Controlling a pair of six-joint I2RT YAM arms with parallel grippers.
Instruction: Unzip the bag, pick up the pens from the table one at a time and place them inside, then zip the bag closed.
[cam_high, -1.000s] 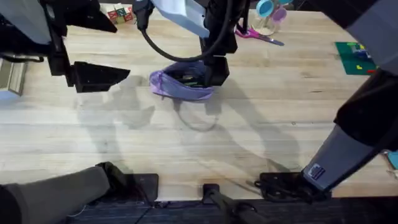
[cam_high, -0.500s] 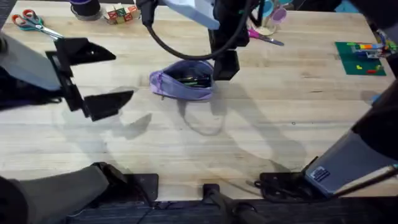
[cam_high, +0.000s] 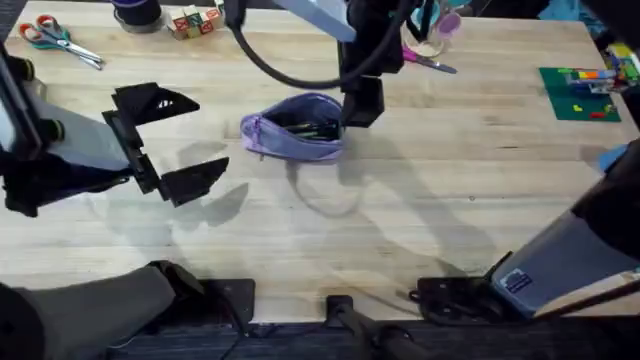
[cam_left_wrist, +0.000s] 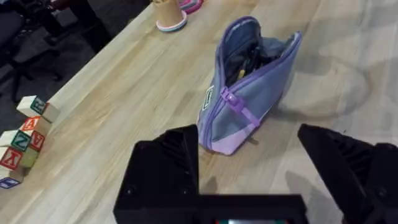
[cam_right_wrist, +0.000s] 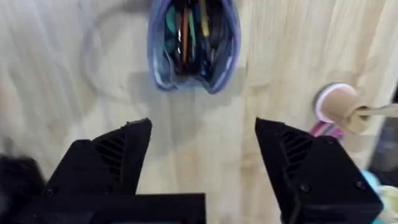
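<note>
The light plank wooden counter (cam_high: 420, 200) carries the soft lavender fabric pouch (cam_high: 293, 127) near its middle, mouth gaping, pens (cam_right_wrist: 188, 31) inside. Its long axis runs left to right, the zip pull (cam_left_wrist: 238, 107) facing the left end effector (cam_high: 168, 140). Both end effectors, the right (cam_right_wrist: 202, 146) above the pouch, are released; pulling the zip unbraced could drag the limp pouch.

Overhead looks down and forward over the desk (cam_high: 420, 200); both wrist cameras look closer — each sharing the open bag (cam_high: 295, 128) (cam_left_wrist: 249, 87) (cam_right_wrist: 193, 43).
</note>
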